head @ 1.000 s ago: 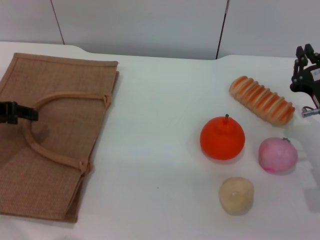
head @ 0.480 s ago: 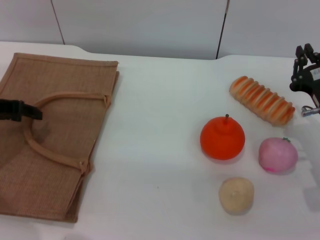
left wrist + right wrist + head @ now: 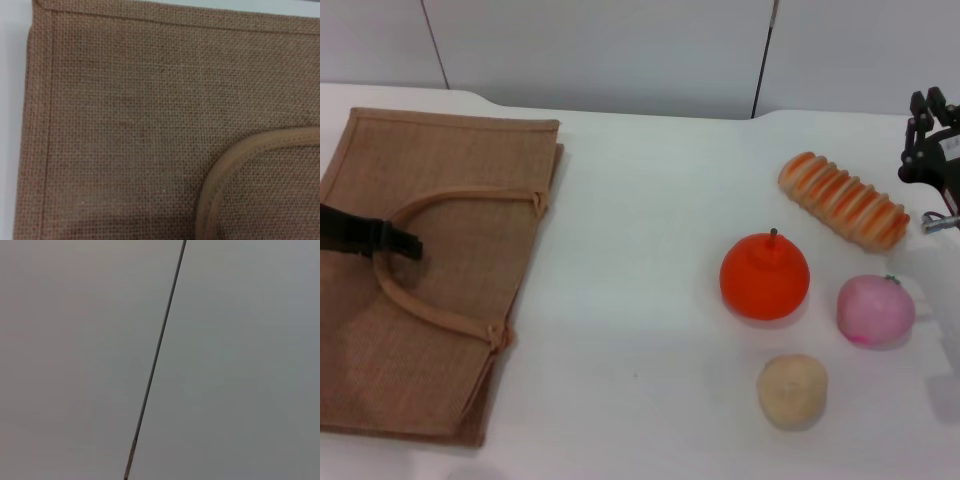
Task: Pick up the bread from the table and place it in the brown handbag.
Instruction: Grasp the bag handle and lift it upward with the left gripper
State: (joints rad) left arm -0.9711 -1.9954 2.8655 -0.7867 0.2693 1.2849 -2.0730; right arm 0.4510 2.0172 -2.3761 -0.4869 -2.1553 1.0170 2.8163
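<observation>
Bread lies untouched near the right edge of the table, toward the far right corner, with the right gripper just beside its far end at that edge, finger state impossible to tell. Left gripper, at the left edge, reaches over the brown handbag by its handle loop, grip likewise unreadable; best to catch the upper handle and lift the mouth open first. Handbag lies flat, mouth closed, nothing visibly inside.
</observation>
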